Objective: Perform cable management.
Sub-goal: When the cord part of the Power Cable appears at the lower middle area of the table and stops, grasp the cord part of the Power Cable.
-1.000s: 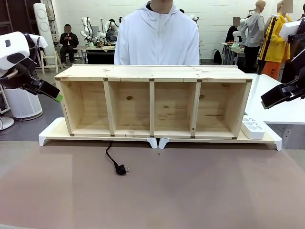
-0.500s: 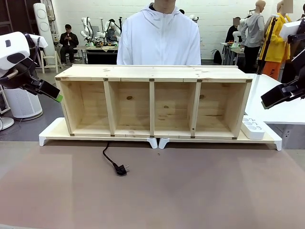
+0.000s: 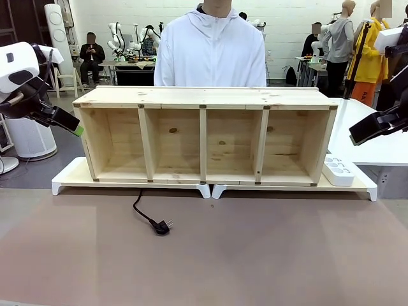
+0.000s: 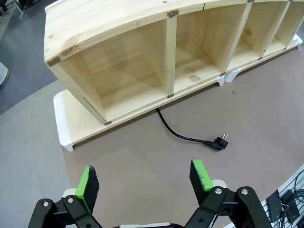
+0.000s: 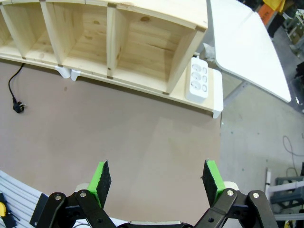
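Grippers: our left gripper (image 4: 143, 179) and our right gripper (image 5: 157, 176) both hang high at the table's sides. Their green fingers are spread wide, with nothing between them.
Cable spot: the cable (image 3: 144, 211) lies flat on the brown mat (image 3: 268, 255), left of the middle, just in front of the wooden shelf (image 3: 204, 97).
Cable line: its far end goes under the front edge of the white base (image 3: 69, 174) below the shelf. From there it bends, runs toward us and to the right, and ends in the plug (image 3: 163, 225).
Way from left gripper: in the left wrist view it is ahead, a bit to the right, lower down and well apart.
Way from right gripper: it is far off, at the left edge of the right wrist view.
Nearer arm: we think the left one is nearer, so it should go.
Things around: the power strip (image 3: 340, 171) sits on the base at the right end, well apart from the plug. A person (image 3: 211, 51) stands behind the shelf.
In the way: we see bare mat between the left gripper and the cable. The shelf's front edge is close behind the cable, so we would come down from above.
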Controlling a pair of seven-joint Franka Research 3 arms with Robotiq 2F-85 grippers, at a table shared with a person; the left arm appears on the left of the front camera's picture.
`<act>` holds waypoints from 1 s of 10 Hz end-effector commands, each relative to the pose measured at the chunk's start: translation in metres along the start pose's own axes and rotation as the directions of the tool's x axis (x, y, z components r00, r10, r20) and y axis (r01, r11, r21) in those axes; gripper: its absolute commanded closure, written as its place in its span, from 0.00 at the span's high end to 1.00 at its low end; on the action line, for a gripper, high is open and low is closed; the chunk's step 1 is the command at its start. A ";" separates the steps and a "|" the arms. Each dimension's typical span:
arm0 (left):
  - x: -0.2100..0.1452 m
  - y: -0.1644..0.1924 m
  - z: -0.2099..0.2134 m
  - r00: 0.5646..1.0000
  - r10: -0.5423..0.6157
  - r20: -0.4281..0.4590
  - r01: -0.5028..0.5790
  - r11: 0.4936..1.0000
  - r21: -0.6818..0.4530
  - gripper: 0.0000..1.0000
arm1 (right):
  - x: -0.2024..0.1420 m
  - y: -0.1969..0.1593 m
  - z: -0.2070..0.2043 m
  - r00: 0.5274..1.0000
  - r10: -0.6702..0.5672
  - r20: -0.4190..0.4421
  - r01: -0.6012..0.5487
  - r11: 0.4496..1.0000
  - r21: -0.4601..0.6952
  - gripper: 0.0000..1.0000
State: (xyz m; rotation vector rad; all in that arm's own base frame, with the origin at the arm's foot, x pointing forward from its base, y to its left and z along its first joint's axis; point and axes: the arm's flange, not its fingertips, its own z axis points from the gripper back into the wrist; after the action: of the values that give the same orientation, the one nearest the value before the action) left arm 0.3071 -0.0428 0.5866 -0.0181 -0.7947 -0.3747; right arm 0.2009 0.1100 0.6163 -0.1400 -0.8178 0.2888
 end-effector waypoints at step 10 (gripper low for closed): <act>0.002 0.000 -0.003 1.000 0.013 0.009 -0.013 1.000 0.001 1.00 | 0.001 -0.001 -0.003 1.000 -0.003 -0.002 0.003 1.000 -0.002 1.00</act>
State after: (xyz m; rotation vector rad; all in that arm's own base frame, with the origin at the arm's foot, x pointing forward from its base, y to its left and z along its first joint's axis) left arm 0.3071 -0.0428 0.5866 -0.0181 -0.7947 -0.3747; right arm 0.2009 0.1100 0.6163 -0.1400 -0.8178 0.2888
